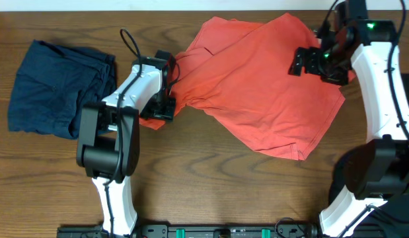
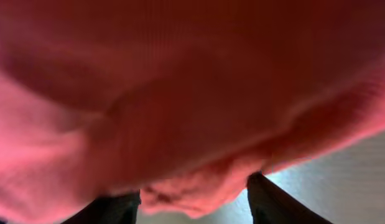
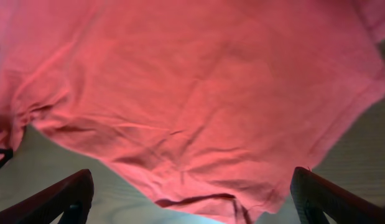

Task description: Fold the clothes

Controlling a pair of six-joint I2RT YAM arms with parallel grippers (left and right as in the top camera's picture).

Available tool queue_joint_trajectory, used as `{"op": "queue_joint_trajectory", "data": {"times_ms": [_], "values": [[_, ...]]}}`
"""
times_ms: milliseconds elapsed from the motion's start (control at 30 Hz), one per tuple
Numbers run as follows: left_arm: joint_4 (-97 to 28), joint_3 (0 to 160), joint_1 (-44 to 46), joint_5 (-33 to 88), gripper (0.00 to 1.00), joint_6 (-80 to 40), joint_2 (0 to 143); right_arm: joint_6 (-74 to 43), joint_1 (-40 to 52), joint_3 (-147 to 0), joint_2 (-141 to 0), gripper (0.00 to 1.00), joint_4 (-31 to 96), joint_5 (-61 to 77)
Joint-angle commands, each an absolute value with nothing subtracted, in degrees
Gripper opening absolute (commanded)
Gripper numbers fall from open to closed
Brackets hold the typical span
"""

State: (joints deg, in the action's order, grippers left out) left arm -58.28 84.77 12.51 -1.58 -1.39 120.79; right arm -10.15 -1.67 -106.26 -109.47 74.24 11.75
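Note:
The coral-red T-shirt (image 1: 263,86) lies crumpled and partly spread across the middle and right of the table. My left gripper (image 1: 168,92) is at the shirt's left edge. In the left wrist view the shirt (image 2: 180,93) fills the frame, and a bunched fold hangs between the parted fingers of the left gripper (image 2: 195,202), with a gap still beside the right finger. My right gripper (image 1: 300,62) hovers over the shirt's upper right part. In the right wrist view it (image 3: 192,190) stands wide open above the shirt (image 3: 192,81), holding nothing.
A navy garment (image 1: 59,86) lies crumpled at the far left of the wooden table (image 1: 211,185). The arm bases stand at the front edge, left and right.

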Motion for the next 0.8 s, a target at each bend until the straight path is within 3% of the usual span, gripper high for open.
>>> {"op": "queue_joint_trajectory", "data": {"times_ms": [0,67,167,200,433,767], "values": [[-58.7,84.5,11.8,2.5,0.52,0.4,121.4,-11.1,-2.7,-105.6,-109.8,0.99,74.3,11.1],[-59.1,84.5,11.8,3.8,0.4,0.4,121.4,-11.1,-3.2,-105.6,-109.8,0.99,74.3,11.1],[-60.9,84.5,11.8,5.9,0.11,0.3,121.4,-11.1,-3.9,-105.5,-109.8,0.99,74.1,11.1],[-62.1,84.5,11.8,7.3,0.06,0.3,121.3,-11.1,-4.1,-105.5,-109.8,0.99,74.1,11.1],[-73.5,84.5,11.8,17.4,0.06,3.3,118.1,-11.1,-4.2,-102.9,-109.8,0.99,73.1,10.2],[-81.2,82.3,11.9,17.3,0.06,-0.2,103.9,-11.1,-6.0,-91.4,-109.8,0.99,66.6,10.3]]}}
